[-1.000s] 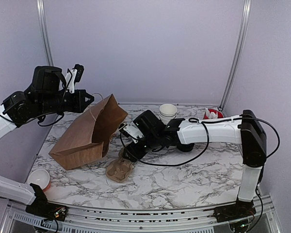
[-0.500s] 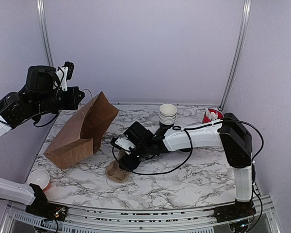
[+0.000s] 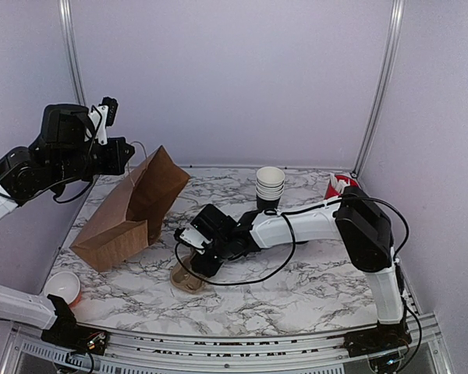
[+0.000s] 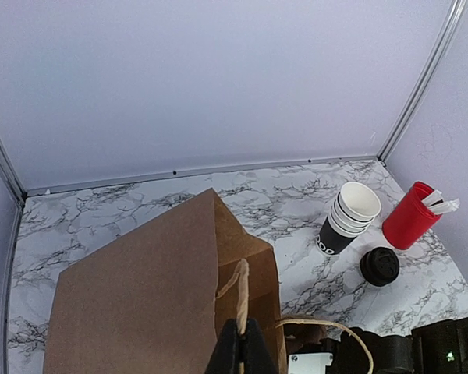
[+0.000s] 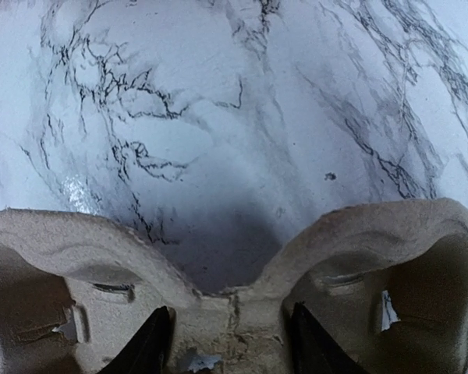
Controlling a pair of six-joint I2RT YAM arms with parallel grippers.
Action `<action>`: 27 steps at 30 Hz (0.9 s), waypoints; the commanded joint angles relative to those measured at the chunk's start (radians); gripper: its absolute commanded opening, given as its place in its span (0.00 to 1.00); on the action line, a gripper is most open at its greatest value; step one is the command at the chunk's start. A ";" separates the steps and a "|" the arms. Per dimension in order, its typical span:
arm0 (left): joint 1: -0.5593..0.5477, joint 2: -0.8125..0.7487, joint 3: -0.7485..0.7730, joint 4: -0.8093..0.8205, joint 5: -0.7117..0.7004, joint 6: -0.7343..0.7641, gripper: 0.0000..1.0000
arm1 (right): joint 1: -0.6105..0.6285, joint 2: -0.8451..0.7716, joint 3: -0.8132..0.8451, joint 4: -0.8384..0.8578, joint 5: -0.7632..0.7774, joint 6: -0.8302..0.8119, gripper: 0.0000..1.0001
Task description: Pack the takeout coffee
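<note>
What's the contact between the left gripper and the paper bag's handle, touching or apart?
Touching. The left wrist view shows the left gripper shut on the paper bag's handle, the tan strip running straight down into its closed fingertips.

Glossy marbled table [image 3: 296, 288], rough pulp tray [image 5: 359, 249], paper bag [image 4: 132, 296]

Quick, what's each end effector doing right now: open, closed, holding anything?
Left end effector: closed, pinching the handle of the brown paper bag.
Right end effector: jaws astride the middle ridge of the cardboard cup carrier; whether it grips cannot be told.
</note>
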 commanded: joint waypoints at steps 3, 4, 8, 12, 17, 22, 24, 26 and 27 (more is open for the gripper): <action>0.004 0.006 0.037 -0.012 0.002 0.030 0.00 | 0.012 -0.058 -0.026 0.014 0.021 0.047 0.40; 0.004 0.008 0.038 -0.011 0.007 0.034 0.00 | 0.012 -0.073 -0.042 0.029 0.019 0.054 0.38; 0.004 0.018 0.044 -0.012 0.017 0.046 0.00 | 0.012 -0.136 -0.106 0.056 0.011 0.083 0.36; 0.004 0.024 0.047 -0.011 0.017 0.056 0.00 | 0.012 -0.207 -0.169 0.075 0.011 0.113 0.36; 0.007 0.029 0.050 -0.011 0.032 0.068 0.00 | 0.013 -0.327 -0.269 0.096 0.020 0.151 0.36; 0.008 0.034 0.052 -0.012 0.073 0.080 0.00 | 0.014 -0.455 -0.335 0.083 0.049 0.175 0.36; 0.008 0.034 0.050 -0.013 0.089 0.085 0.00 | 0.014 -0.506 -0.358 0.079 0.059 0.182 0.36; 0.008 0.035 0.050 -0.011 0.111 0.090 0.00 | 0.014 -0.552 -0.378 0.068 0.074 0.190 0.36; 0.007 0.035 0.050 -0.011 0.119 0.091 0.00 | 0.014 -0.573 -0.388 0.064 0.084 0.190 0.36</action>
